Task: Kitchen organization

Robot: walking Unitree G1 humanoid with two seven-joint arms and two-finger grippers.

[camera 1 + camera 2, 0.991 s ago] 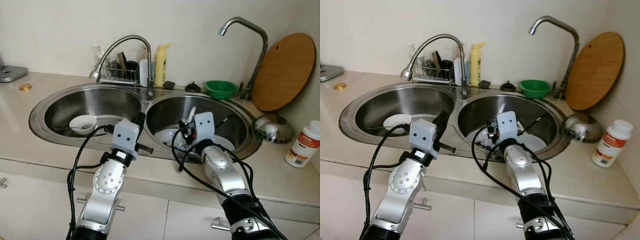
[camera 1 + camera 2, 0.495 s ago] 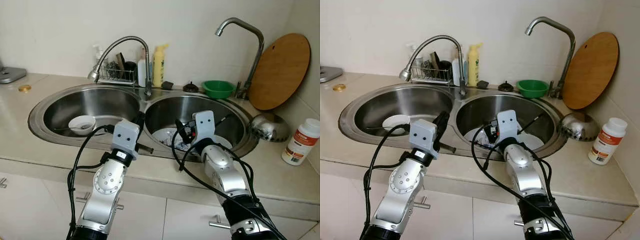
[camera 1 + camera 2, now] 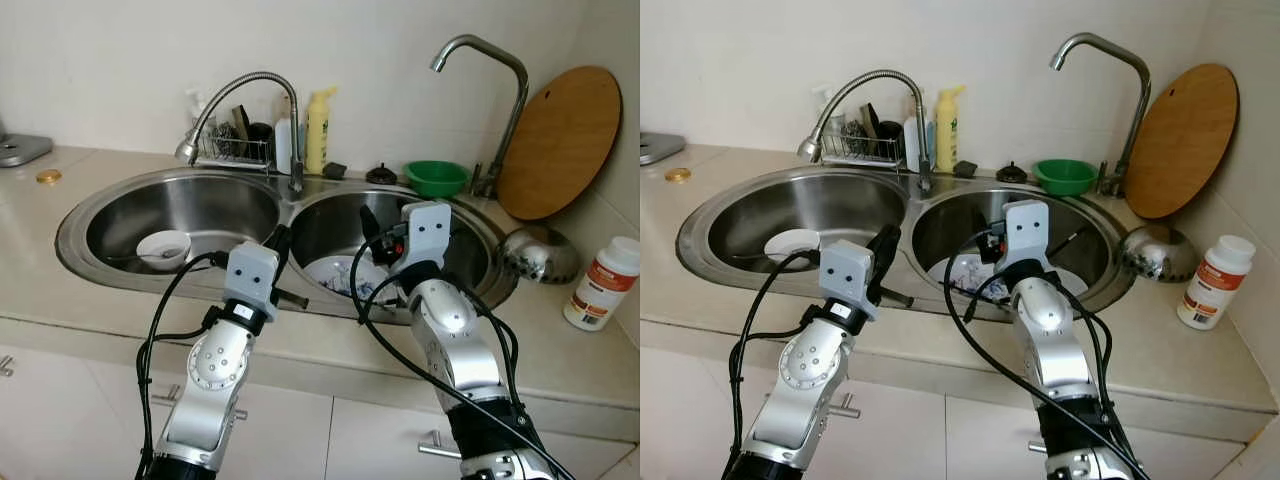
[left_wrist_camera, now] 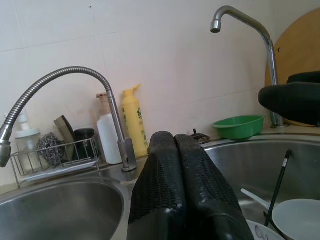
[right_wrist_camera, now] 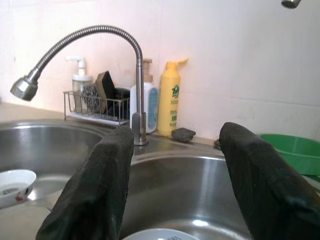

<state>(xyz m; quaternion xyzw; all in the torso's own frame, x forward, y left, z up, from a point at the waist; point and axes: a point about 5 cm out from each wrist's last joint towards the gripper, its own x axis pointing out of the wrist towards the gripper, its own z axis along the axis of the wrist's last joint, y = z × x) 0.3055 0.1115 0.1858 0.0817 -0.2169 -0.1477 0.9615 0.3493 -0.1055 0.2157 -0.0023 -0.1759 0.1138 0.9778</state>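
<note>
A double steel sink (image 3: 290, 205) lies before me. A small white bowl (image 3: 165, 245) with a spoon in it sits in the left basin. White dishes (image 3: 340, 272) and a black chopstick (image 3: 448, 240) lie in the right basin. My right gripper (image 5: 177, 137) hangs open above the right basin's near side, over the dishes, with nothing between its fingers (image 3: 368, 221). My left gripper (image 4: 175, 137) is shut and empty, hovering at the sink's front rim near the divider between the basins (image 3: 280, 242).
A flexible faucet (image 3: 240, 95), a wire rack (image 3: 235, 148) of scrubbers and a yellow bottle (image 3: 319, 130) stand behind the sink. To the right are a tall faucet (image 3: 500, 90), a green bowl (image 3: 438, 178), a round wooden board (image 3: 560, 140), a steel strainer (image 3: 540, 256) and a white bottle (image 3: 600, 285).
My right gripper has risen from low over the dishes to higher above the right basin. The left arm has stayed put. The camera shifted slightly.
</note>
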